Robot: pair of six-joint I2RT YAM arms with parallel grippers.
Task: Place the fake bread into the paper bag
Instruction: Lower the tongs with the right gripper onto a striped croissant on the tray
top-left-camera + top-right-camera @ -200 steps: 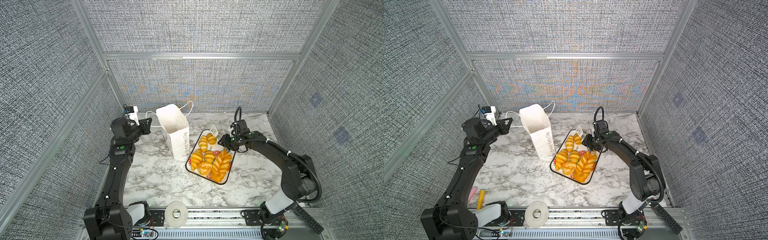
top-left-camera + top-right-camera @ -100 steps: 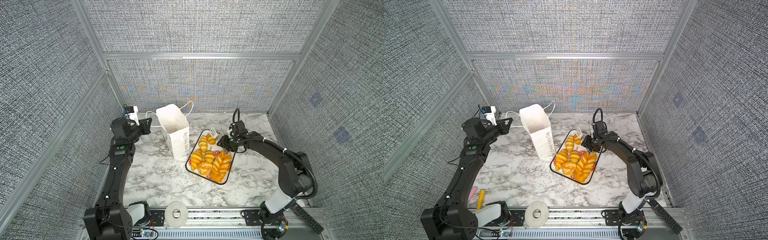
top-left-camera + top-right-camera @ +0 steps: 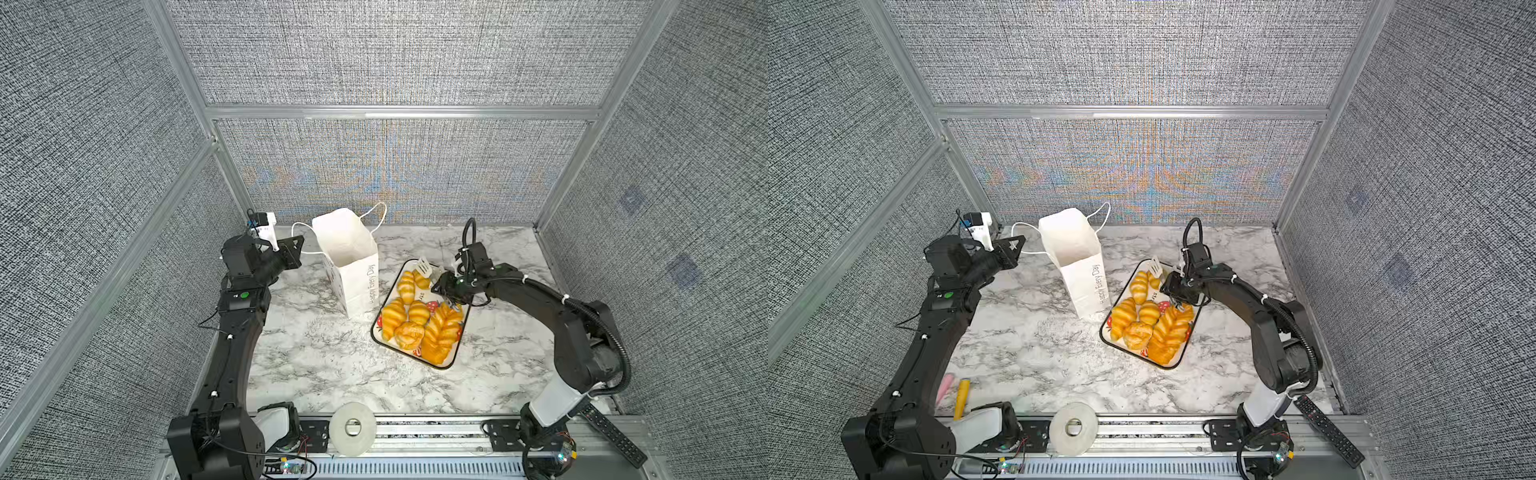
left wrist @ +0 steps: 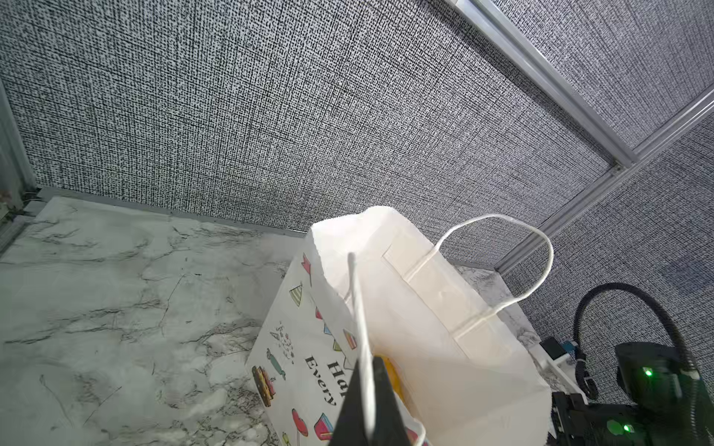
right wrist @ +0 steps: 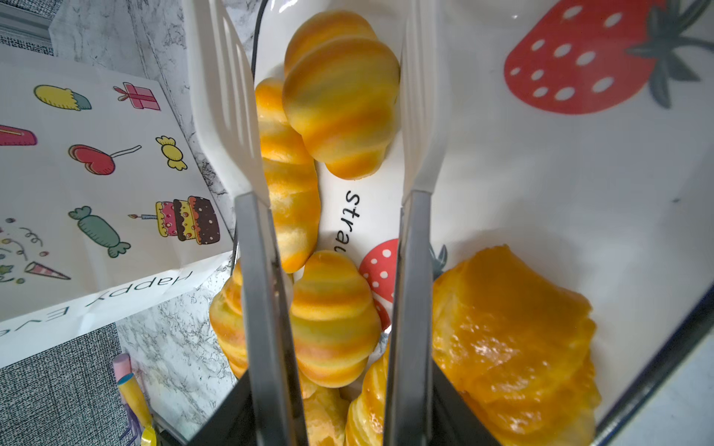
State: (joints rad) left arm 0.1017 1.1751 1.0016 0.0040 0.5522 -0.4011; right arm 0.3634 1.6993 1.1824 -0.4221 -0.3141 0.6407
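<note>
The white paper bag (image 3: 353, 266) (image 3: 1077, 257) stands open at the back, left of the tray. My left gripper (image 3: 297, 245) (image 4: 367, 405) is shut on its near cord handle (image 4: 357, 301), holding the mouth open. A bit of yellow shows inside the bag. Several pieces of fake bread (image 3: 415, 320) (image 3: 1150, 324) lie on the strawberry-print tray (image 3: 457, 353). My right gripper (image 3: 446, 286) (image 5: 332, 424) is shut on metal tongs (image 5: 413, 270). The tongs' white tips (image 5: 228, 96) flank a small croissant (image 5: 340, 96) at the tray's far end.
A roll of white tape (image 3: 352, 428) sits on the front rail, and a black remote (image 3: 611, 432) lies at the front right. A yellow stick and a pink one (image 3: 961, 392) lie by the left arm's base. Grey fabric walls enclose three sides.
The right arm has sunk slightly, bringing the tongs lower over the tray's far end. The left arm and the bag have not moved.
</note>
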